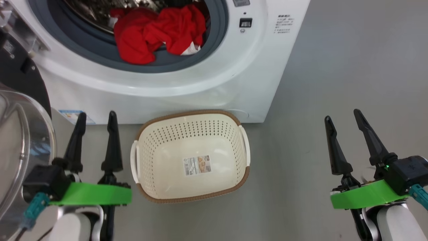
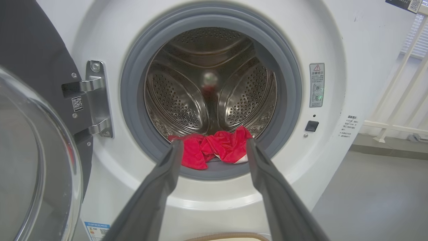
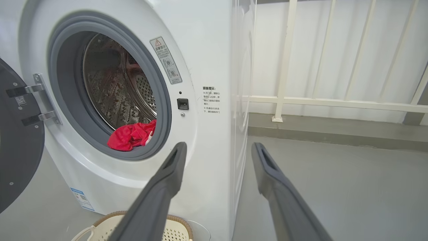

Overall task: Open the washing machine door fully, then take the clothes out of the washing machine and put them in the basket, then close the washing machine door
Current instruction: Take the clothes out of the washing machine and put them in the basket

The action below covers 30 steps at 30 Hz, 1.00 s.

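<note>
The white washing machine (image 1: 187, 80) fills the top of the head view, and its black door (image 1: 20, 134) with the glass bowl stands swung open at the left. Red clothes (image 1: 157, 31) lie bunched at the drum's front lip on the grey ring, also seen as clothes (image 2: 214, 149) and clothes (image 3: 132, 135). The cream basket (image 1: 230, 150) sits on the floor right in front of the machine, with nothing but a label in it. My left gripper (image 1: 96, 115) hangs open left of the basket, beside the door. Well right of the basket, my right gripper (image 1: 342, 113) is open too.
Grey floor (image 1: 351, 67) stretches to the right of the machine. A white railing (image 3: 334, 100) runs along the wall behind that side. The door's metal hinge (image 2: 97, 98) sits on the machine's left front.
</note>
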Available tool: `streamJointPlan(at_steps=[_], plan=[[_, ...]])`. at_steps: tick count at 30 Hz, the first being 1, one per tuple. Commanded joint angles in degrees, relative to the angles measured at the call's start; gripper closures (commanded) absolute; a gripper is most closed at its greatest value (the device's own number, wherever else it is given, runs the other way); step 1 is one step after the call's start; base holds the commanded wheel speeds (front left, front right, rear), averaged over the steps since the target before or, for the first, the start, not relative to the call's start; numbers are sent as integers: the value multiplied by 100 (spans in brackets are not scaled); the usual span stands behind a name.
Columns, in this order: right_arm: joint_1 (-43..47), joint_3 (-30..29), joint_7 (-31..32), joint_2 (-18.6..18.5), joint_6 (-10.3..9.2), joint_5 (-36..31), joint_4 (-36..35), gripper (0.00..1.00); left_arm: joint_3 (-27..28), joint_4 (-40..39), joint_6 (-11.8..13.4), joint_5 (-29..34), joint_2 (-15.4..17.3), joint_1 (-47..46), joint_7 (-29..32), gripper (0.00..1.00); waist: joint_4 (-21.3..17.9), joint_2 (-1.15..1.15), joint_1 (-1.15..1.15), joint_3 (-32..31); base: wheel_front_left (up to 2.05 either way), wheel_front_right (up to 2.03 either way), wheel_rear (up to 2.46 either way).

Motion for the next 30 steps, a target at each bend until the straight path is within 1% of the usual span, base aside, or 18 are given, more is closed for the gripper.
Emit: streamJointPlan(at_steps=[1, 8, 19, 26, 30], plan=[[-176, 131, -37, -17, 36, -36, -183, 0, 198, -64, -20, -10, 83, -272, -71, 0, 70, 0, 0, 286, 0, 0, 0], [-373, 130, -37, -17, 36, -60, -259, 0, 218, 385, -52, 31, 111, -1034, -96, 0, 48, 0, 0, 720, 0, 0, 0], [-636, 139, -37, -17, 36, -31, -332, 0, 339, 1149, -129, -18, 305, -2267, -107, 0, -118, 0, 0, 1359, 0, 0, 0], [-789, 141, -37, -17, 36, -37, -388, 0, 335, 1790, -209, -26, 410, -3115, -111, 0, -215, 0, 0, 1732, 0, 0, 0], [-844, 126, -37, -17, 36, -51, -402, 0, 283, 2142, -251, 26, 411, -3578, -114, 0, -237, 0, 0, 1893, 0, 0, 0]])
